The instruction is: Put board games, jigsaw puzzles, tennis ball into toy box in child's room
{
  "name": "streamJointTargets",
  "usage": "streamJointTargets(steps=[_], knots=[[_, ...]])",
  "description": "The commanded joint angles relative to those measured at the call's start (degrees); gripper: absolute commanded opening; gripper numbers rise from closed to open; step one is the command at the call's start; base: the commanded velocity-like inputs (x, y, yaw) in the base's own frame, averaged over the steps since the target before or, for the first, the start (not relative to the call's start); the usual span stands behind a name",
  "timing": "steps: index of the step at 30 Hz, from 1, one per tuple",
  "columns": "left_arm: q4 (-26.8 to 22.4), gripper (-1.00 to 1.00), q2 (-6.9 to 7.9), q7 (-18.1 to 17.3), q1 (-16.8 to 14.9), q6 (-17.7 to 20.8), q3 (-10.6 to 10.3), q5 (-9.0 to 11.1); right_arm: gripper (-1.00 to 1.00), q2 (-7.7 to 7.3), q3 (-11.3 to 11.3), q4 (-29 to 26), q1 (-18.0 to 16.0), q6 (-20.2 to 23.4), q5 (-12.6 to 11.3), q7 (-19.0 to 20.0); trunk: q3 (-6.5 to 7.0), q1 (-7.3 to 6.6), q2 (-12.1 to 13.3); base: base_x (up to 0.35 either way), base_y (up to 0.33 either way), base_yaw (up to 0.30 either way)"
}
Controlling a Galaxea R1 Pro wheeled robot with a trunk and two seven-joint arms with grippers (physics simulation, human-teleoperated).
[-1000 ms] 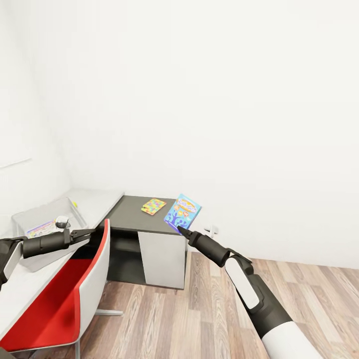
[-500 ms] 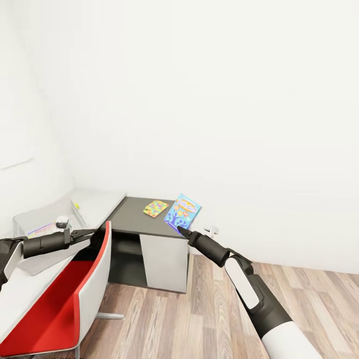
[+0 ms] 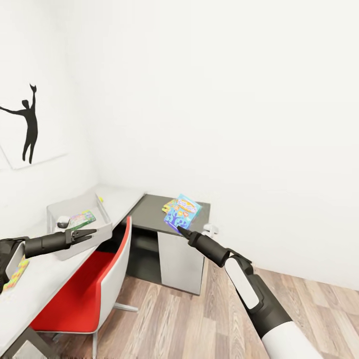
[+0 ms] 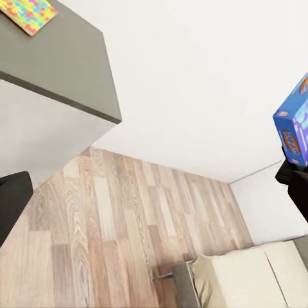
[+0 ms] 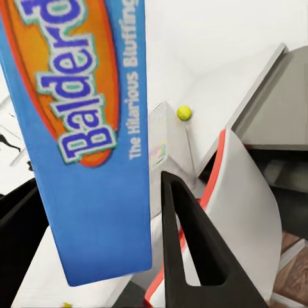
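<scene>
Camera on the head has turned since the earlier pictures: the whole scene sits differently, and a black silhouette picture (image 3: pixel 26 122) on the white wall has come into view; the things themselves did not move.

The flat blue printed board game box (image 3: pixel 182 212) stays clamped in the right tool (image 3: pixel 180 230), held upright above the edge of the dark grey tabletop (image 3: pixel 154 215). In the right wrist view the box (image 5: pixel 90 128) reads "Balderd…" in purple-blue on an orange oval, and beside it "The Hilarious Bluffing…".

The left tool (image 3: pixel 89 233) hovers with its jaws apart and nothing between them, just in front of the light grey toy box (image 3: pixel 62 209) on the pale tabletop (image 3: pixel 45 279). A printed game box (image 3: pixel 82 218) lies inside it. The yellow tennis ball (image 5: pixel 184 113) rests near the toy box. One multicoloured jigsaw puzzle square (image 4: pixel 29 13) lies on the dark tabletop, another (image 3: pixel 15 275) on the pale one. A red chair (image 3: pixel 94 289) stands between.
</scene>
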Motion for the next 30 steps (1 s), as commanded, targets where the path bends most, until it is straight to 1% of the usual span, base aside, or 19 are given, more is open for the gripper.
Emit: streamJointTargets(steps=[1, 9, 23, 24, 25, 26, 28, 29, 30], knots=[[-0.02, 1.0, -0.01, -0.1, -0.05, 0.56, -0.02, 0.11, -1.0, 0.02, -0.05, -0.02, -0.05, 0.38, -0.53, -0.04, -0.13, 0.04, -0.14, 0.0, 0.0, 0.28], [-0.02, 1.0, -0.12, -0.05, -0.05, 0.58, -0.04, 0.05, -1.0, -0.02, -0.13, -0.09, -0.05, 0.37, -0.6, 0.12, -0.16, 0.04, -0.14, 0.0, 0.0, 0.249], [-0.04, 1.0, -0.12, -0.01, -0.05, 0.58, -0.05, 0.05, -1.0, -0.04, -0.15, -0.74, -0.05, 0.7, -0.68, 0.12, -0.17, 0.04, -0.14, 0.0, 0.0, 0.008], [-0.04, 1.0, -0.12, -0.03, -0.05, 0.62, -0.06, 0.05, -1.0, 0.06, -0.04, -1.85, -0.05, 1.17, -0.71, -0.05, -0.17, 0.04, -0.14, 0.0, 0.0, 0.0], [-0.04, 1.0, -0.12, -0.03, -0.05, 0.66, -0.06, 0.05, -1.0, 0.17, 0.1, -3.53, -0.05, 2.95, -0.81, -0.68, -0.17, 0.04, -0.14, 0.0, 0.0, 0.0], [-0.03, 1.0, -0.12, -0.02, -0.05, 0.65, -0.06, 0.05, -1.0, 0.35, 0.05, -3.92, -0.05, 3.91, -0.84, -1.08, -0.17, 0.04, -0.14, 0.0, 0.0, 0.0], [-0.04, 1.0, -0.12, 0.03, -0.05, 0.69, -0.03, 0.01, -1.0, 0.87, -0.18, -4.83, -0.21, 8.86, -1.04, -4.17, -0.17, 0.04, -0.14, 0.0, 0.0, 0.0], [-0.05, 1.0, -0.12, 0.04, -0.05, 0.7, -0.04, 0.0, -1.0, 0.96, -0.23, -4.99, -0.39, 10.21, -1.11, -5.31, -0.17, 0.04, -0.14, 0.0, 0.0, 0.0], [-0.03, 1.0, -0.12, 0.06, -0.05, 0.71, -0.05, 0.0, -1.0, 1.12, -0.37, -5.35, -1.17, 12.87, -1.3, -7.9, -0.17, 0.04, -0.14, 0.0, 0.0, 0.0]])
